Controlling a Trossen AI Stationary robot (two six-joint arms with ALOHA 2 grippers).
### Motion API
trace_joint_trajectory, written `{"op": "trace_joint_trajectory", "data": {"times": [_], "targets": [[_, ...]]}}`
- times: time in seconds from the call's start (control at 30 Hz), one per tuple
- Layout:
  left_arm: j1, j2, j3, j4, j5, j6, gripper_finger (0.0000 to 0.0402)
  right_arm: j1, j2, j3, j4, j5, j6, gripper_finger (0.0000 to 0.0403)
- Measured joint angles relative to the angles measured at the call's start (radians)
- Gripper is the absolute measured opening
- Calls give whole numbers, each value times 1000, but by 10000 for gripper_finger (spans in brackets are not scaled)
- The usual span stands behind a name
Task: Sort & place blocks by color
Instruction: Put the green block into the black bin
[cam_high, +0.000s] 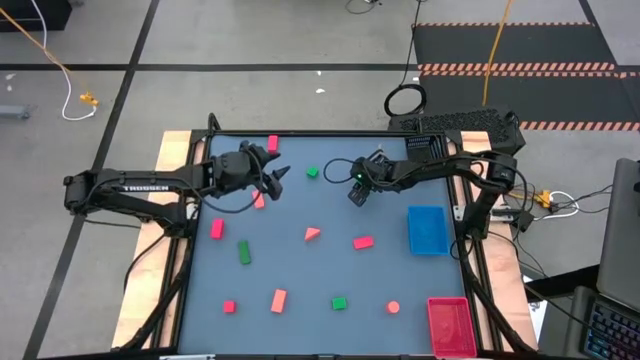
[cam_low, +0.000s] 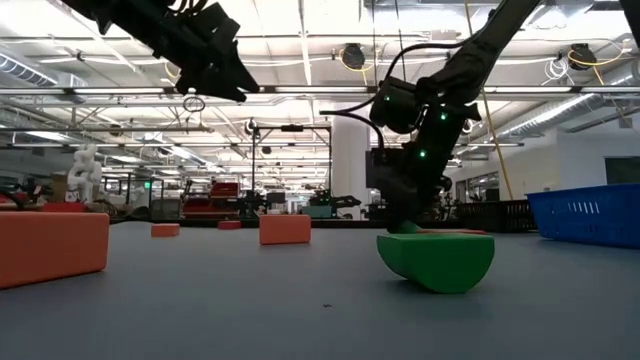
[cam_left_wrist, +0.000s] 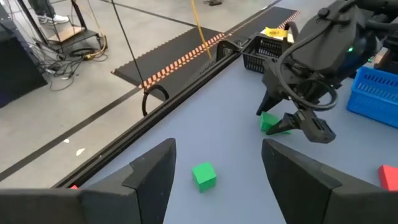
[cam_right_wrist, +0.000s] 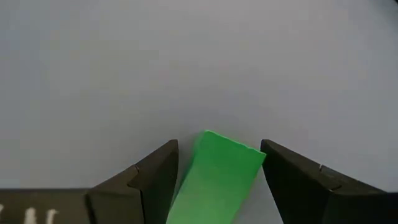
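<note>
1. Nearest the low camera, a green rounded block (cam_low: 436, 260) is lying on the grey table (cam_high: 300, 280), flat side up, curved belly down.
2. White lettering reading "TROSSEN" is showing along the left arm (cam_high: 140, 188) in the high view; no other writing can be read.
3. Right gripper (cam_right_wrist: 217, 165) is standing low over a green block (cam_right_wrist: 214, 180), its dark fingers (cam_right_wrist: 149, 177) parted on either side; narrow gaps are showing on both sides, so the fingers are bracketing it, not clamping it.
4. Left gripper (cam_high: 278, 178) is hovering above the table near its far edge, fingers spread and holding nothing; a small green cube (cam_left_wrist: 204, 175) is lying on the table beyond and between them.
5. Red and salmon blocks are lying scattered: a wedge (cam_high: 312, 234), a bar (cam_high: 278, 299), a round piece (cam_high: 393, 307), plus a green bar (cam_high: 244, 252).
6. Blue tray (cam_high: 428, 230) is sitting by the right edge, well apart from the red tray (cam_high: 450, 325) at the near right corner.
</note>
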Motion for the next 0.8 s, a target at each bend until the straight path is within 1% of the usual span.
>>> {"op": "trace_joint_trajectory", "data": {"times": [0.1, 0.2, 0.47, 0.7, 0.8], "targets": [[0, 0, 0, 6, 0, -3, 239, 5, 0, -5, -8, 4, 1, 215], [0, 0, -1, 7, 0, -10, 239, 6, -8, -19, -7, 4, 0, 197], [0, 0, -1, 21, 0, -27, 239, 8, -12, -42, 4, 2, -41, 127], [0, 0, -1, 21, -1, -30, 239, 25, -47, -48, -5, 8, -141, 126], [-1, 0, -1, 21, -1, -43, 239, 39, -80, -51, -3, 53, -181, 126]]}}
